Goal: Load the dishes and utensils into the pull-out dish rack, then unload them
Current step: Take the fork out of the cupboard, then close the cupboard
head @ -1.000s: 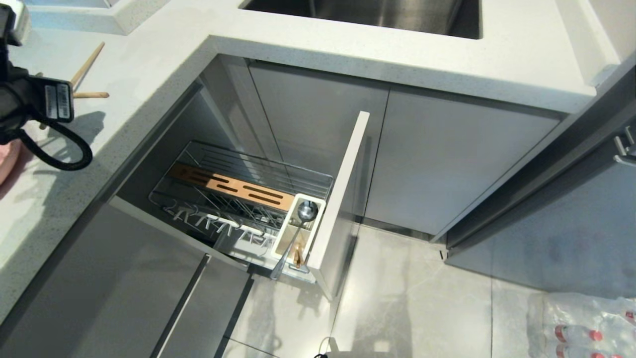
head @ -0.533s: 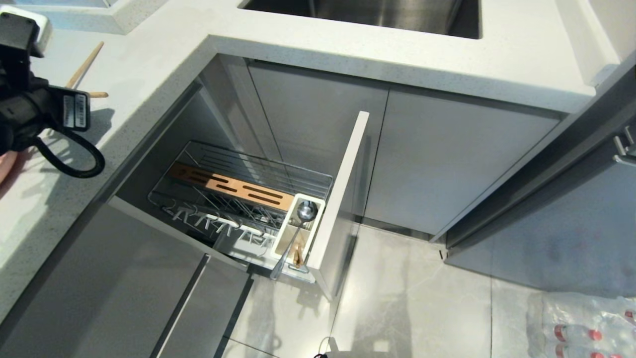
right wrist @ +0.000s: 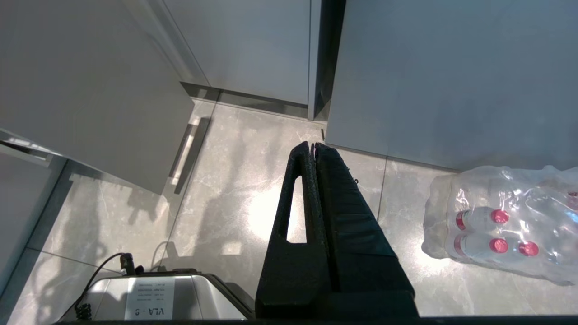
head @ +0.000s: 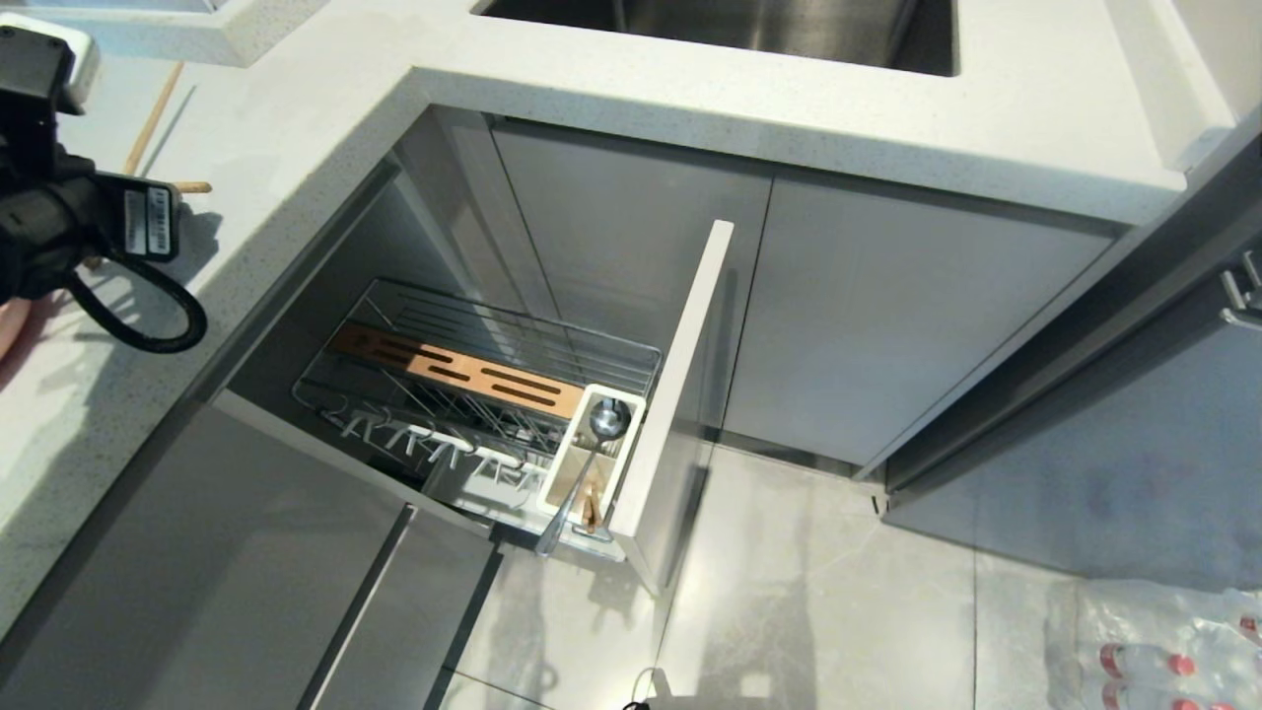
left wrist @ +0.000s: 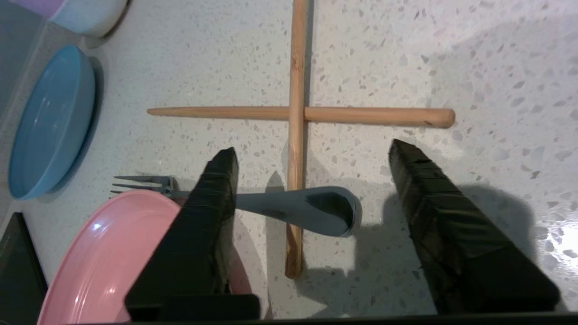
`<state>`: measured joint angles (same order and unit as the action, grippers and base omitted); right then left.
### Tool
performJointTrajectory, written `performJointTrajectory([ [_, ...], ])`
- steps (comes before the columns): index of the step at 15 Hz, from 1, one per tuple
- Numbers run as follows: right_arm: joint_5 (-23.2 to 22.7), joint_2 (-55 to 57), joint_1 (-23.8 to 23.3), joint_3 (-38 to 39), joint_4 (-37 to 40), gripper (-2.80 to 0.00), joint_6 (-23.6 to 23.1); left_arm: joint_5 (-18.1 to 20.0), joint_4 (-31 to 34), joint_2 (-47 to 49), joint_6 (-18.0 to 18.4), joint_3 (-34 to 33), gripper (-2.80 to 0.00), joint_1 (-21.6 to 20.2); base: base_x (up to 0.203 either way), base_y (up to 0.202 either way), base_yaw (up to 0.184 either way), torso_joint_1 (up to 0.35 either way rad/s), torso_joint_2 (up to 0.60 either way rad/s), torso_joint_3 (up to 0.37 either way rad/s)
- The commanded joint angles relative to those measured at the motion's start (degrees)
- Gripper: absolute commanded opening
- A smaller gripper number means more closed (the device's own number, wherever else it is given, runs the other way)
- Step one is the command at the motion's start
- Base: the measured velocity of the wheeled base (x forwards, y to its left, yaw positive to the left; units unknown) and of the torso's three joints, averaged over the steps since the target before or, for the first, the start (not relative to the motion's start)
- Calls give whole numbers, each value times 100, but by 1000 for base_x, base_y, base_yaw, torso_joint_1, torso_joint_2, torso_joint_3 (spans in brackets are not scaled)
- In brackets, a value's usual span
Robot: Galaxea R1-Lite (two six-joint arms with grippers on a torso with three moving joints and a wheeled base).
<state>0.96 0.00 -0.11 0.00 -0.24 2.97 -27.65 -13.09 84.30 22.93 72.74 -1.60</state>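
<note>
My left gripper (left wrist: 312, 146) hangs open over the speckled countertop (left wrist: 474, 67), holding nothing. Between its fingers lies the handle end of a grey-blue fork (left wrist: 311, 207), resting across one of the two crossed wooden chopsticks (left wrist: 295, 67). The fork's handle runs under one finger toward the salmon-pink plate (left wrist: 99, 262). In the head view my left arm (head: 59, 212) is at the far left, over the counter. The pull-out dish rack (head: 680, 394) stands slid out; its white cutlery holder (head: 631, 406) holds a long-handled spoon (head: 608, 419) and a wooden piece. My right gripper (right wrist: 311, 144) is shut and parked above the floor.
A light blue plate (left wrist: 49, 122), stacked bowls (left wrist: 86, 13) and grey fork tines (left wrist: 135, 182) lie by the pink plate. A sink (head: 739, 30) is at the back, a grey double-door cabinet (head: 838, 306) beside the rack, and a water-bottle pack (head: 1163, 641) on the floor.
My left arm shifted a little to the right over the counter. The long chopstick's far end swung to the left. The rack and its contents did not move.
</note>
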Motion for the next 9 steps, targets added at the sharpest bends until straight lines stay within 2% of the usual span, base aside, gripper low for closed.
performJointTrajectory([
  [1, 0, 1, -2, 0, -2, -280, 1, -30, -36, -151, 14, 3, 0, -2, 0, 0, 0, 0, 0, 0],
  [6, 0, 7, -4, 0, -2, -280, 1, -30, -43, -669, -8, -70, 0, -7, 0, 0, 0, 0, 0, 0],
  [7, 0, 4, -1, 0, -2, -280, 1, -28, -44, -788, -7, -106, -165, -7, 0, 0, 0, 0, 0, 0],
  [8, 0, 8, -5, 0, -2, -280, 1, -24, -44, -902, -7, -133, -280, -7, 0, 0, 0, 0, 0, 0],
  [9, 0, 0, 2, 0, 0, -280, 1, -22, -44, -980, -6, -139, -280, -7, 0, 0, 0, 0, 0, 0],
])
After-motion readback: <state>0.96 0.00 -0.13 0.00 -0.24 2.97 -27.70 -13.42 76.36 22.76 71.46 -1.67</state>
